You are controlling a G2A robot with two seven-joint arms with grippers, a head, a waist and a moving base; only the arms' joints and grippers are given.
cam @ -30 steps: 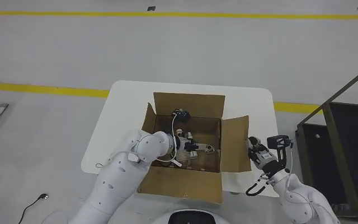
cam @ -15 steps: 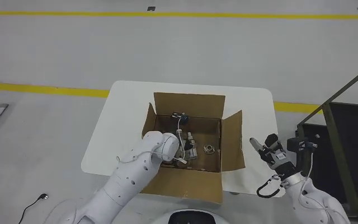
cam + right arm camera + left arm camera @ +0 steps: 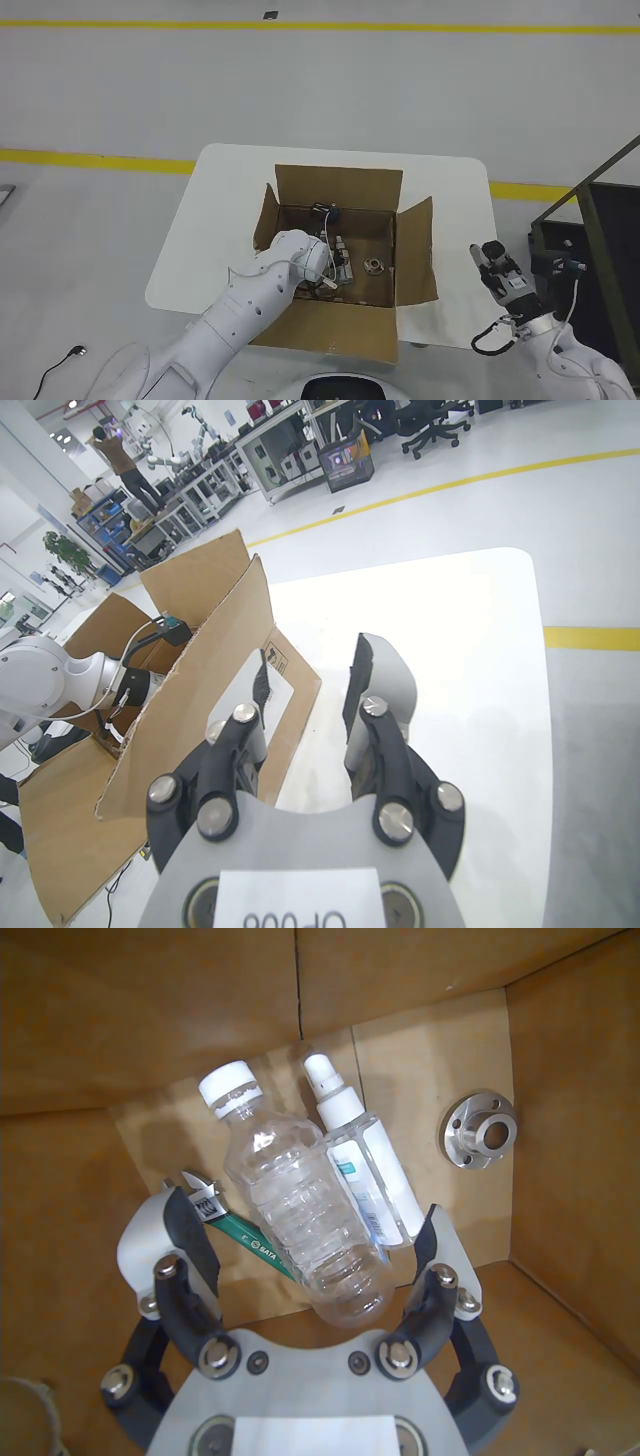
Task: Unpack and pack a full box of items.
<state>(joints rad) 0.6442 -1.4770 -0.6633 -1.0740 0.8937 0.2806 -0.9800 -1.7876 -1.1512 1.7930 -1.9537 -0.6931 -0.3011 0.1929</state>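
White worktop [image 3: 230, 190], open box [image 3: 340, 186]: inside, my left tool [image 3: 303, 1207], spread wide, straddles the clear bottle [image 3: 300, 1228], its length running aslant to the tool. My right tool [image 3: 312, 665], likewise spread, hangs outside.

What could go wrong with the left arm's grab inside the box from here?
The open left end effector straddles the clear bottle and the spray bottle lying against it. Closing might pinch both, or one could slip out. The wrench lies partly under the clear bottle with its head close to the end effector, so closing or lifting might catch or drag it.
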